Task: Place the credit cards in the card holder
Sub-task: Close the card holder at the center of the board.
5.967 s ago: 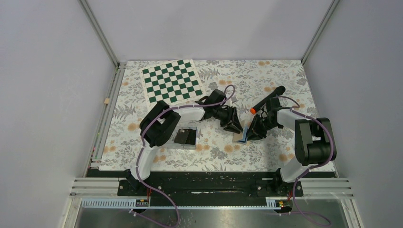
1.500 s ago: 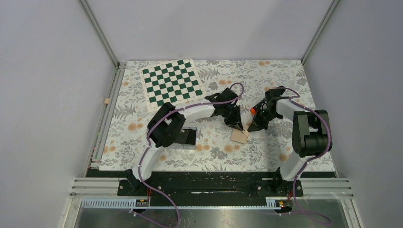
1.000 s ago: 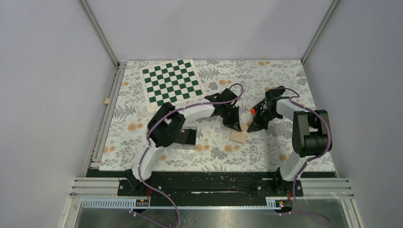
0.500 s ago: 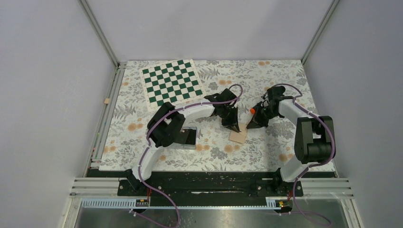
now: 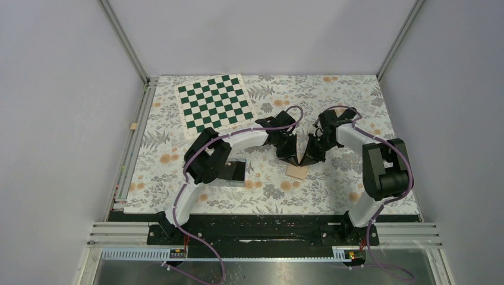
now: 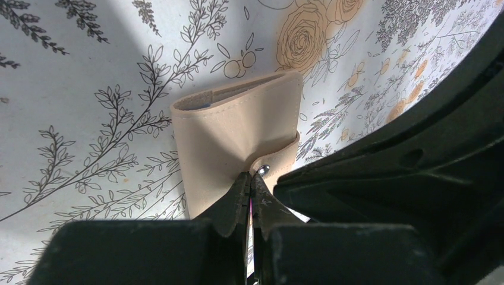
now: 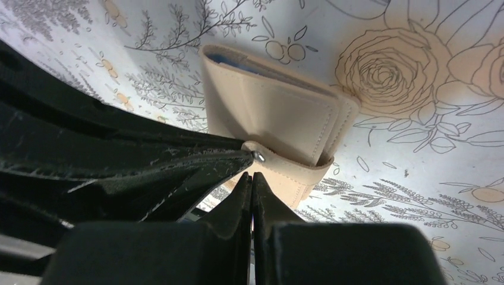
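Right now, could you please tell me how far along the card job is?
Looks done: the card holder lies folded shut on the table, with only a sliver of blue lining showing. In hand: the left gripper and right gripper, both shut, have their tips at its snap strap. Left: unclear, since whatever is inside the holder is hidden.

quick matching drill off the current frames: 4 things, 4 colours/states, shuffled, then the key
1. card holder
2. chessboard
3. left pincer
4. table

A. green and white squares
B. floral print
C. tan, folded
D. shut, tips by the snap strap

Pairs: 1-C, 2-A, 3-D, 4-B
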Action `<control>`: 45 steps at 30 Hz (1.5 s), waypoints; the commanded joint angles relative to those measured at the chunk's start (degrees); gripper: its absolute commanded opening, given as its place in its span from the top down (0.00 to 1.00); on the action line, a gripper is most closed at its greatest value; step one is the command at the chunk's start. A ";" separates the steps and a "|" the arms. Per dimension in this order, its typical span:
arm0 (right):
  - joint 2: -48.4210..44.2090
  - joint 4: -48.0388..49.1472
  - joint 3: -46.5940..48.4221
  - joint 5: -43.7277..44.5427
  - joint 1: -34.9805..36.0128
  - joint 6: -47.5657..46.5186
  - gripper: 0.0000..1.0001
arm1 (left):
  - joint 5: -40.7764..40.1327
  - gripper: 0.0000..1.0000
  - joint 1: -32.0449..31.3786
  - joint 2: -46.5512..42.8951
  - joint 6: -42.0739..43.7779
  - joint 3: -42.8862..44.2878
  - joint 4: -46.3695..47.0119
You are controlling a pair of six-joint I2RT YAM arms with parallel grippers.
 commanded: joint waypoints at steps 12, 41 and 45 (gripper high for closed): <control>3.30 -3.11 2.89 8.34 2.00 1.20 1.00 | 1.02 1.00 0.53 1.48 0.91 1.39 -1.22; 6.32 -6.51 4.27 16.40 4.89 2.77 1.00 | -0.15 1.00 -0.19 6.69 1.52 6.92 -5.83; 4.82 -5.53 4.77 12.25 4.78 0.72 1.00 | 1.68 1.00 -0.22 5.57 2.13 5.91 -3.92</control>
